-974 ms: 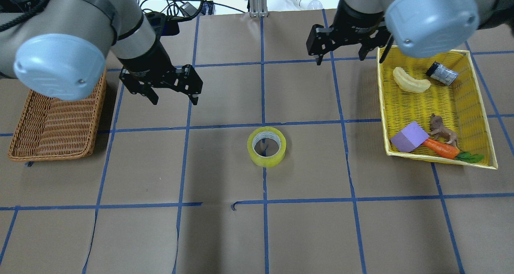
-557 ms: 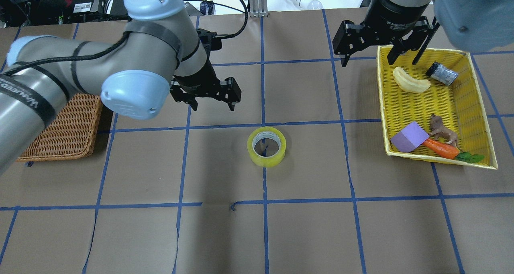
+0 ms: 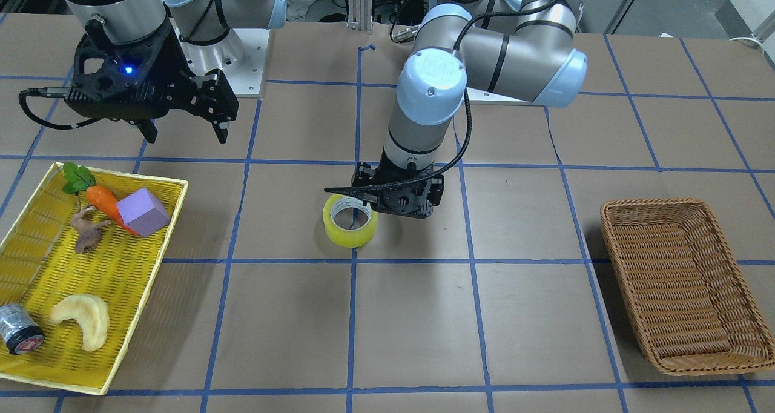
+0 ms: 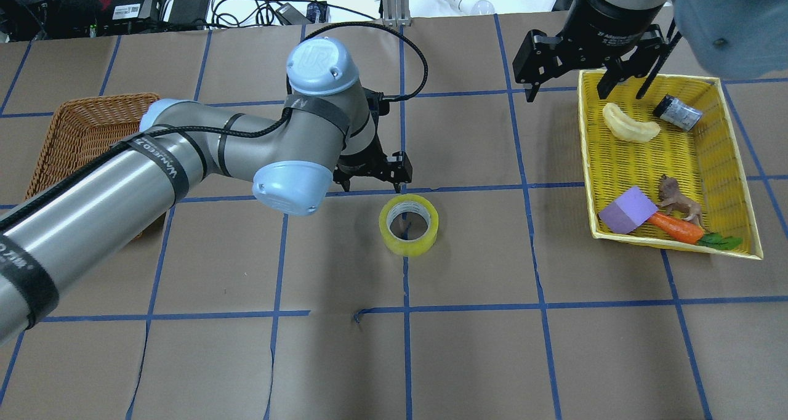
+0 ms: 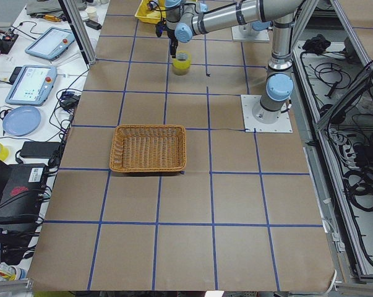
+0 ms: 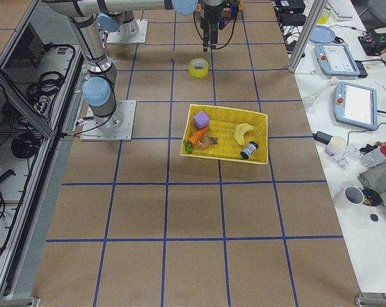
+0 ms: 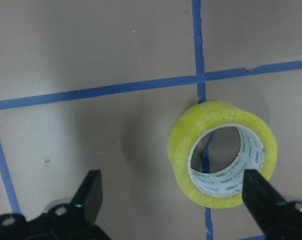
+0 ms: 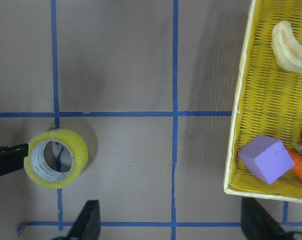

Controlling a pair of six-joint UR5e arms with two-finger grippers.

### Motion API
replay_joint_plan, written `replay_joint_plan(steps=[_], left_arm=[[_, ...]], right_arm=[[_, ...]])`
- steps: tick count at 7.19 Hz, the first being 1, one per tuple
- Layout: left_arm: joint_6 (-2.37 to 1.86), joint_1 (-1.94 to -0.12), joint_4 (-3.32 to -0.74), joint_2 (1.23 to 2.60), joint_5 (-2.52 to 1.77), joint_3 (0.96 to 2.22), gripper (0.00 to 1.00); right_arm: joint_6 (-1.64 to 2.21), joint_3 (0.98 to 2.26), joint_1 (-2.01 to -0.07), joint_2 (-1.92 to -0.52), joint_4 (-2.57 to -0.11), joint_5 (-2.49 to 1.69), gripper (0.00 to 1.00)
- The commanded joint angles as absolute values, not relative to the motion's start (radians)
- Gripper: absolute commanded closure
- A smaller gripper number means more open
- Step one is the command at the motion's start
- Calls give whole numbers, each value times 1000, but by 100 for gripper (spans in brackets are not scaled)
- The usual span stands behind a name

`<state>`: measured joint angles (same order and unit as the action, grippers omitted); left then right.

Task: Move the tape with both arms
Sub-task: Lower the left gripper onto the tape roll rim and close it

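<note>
We see the tape [image 4: 409,225] lying flat on the surface, over a blue grid line. Our left hand [image 7: 171,175] hovers spread just beside it; our right hand [image 3: 186,135] hangs spread near the yellow tray [image 4: 586,161].

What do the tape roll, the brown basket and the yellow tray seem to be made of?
The tape roll looks like translucent yellow plastic film, slightly glossy; its core seems matte cardboard with green print. The brown basket looks like woven wicker or rattan, by its ribbed strands. The yellow tray shows a woven mesh, probably plastic, though I cannot be sure.
</note>
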<state>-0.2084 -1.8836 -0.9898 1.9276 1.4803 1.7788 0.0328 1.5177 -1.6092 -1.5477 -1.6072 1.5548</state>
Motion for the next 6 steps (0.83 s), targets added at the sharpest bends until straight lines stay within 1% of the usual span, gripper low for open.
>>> replay_joint_plan(steps=[1, 4, 5, 6], left_arm=[[-224, -1919, -954, 1991, 1488, 1805, 0], [-222, -1922, -839, 2003, 1493, 1906, 0], [-207, -1925, -833, 2002, 1494, 1907, 32], [-215, -1925, -833, 2002, 1496, 1905, 87]], right_arm=[[32, 1517, -1609, -1548, -1608, 1555, 0], [32, 1516, -1609, -1548, -1608, 1555, 0], [32, 1516, -1609, -1548, -1608, 1555, 0], [32, 1516, -1609, -1548, -1608, 1554, 0]])
